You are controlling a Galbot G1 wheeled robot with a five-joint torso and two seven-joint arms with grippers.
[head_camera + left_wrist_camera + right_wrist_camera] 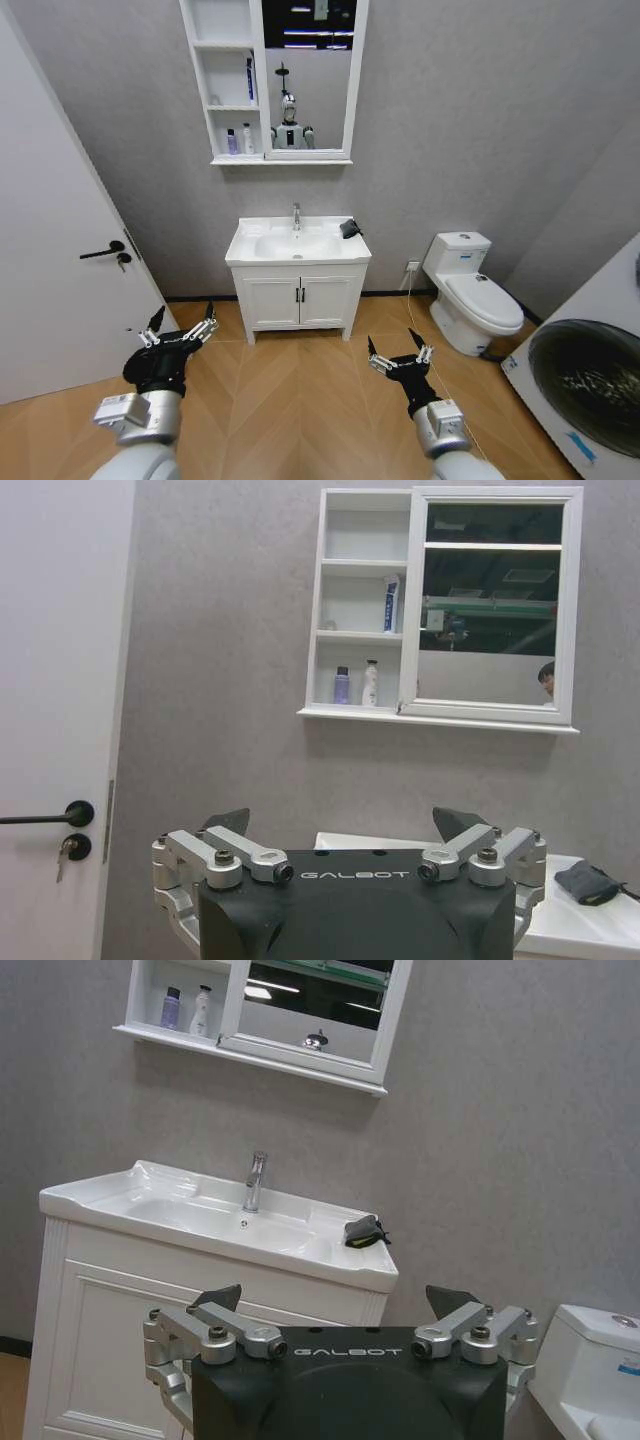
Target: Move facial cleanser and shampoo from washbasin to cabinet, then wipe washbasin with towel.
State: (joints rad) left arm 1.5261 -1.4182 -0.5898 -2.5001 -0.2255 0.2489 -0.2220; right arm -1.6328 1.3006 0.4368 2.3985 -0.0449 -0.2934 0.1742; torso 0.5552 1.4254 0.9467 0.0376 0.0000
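The white washbasin [240, 252] with its chrome tap [296, 216] stands against the far wall. The dark towel [350, 228] lies on its right rim, also seen as a crumpled dark cloth [362, 1231]. On the cabinet's [228, 90] lowest shelf stand a purple bottle [232, 142] and a white bottle [248, 139]; a blue-white tube [392, 603] leans one shelf higher. I cannot tell which is the facial cleanser or the shampoo. My left gripper [183, 325] and right gripper [395, 348] hover open and empty over the floor, well short of the washbasin.
A white door [60, 250] with a black handle is on the left. A toilet [470, 290] stands right of the two-door vanity [300, 300], and a washing machine [590, 370] sits at the right edge. Wood floor [300, 410] lies between me and the vanity.
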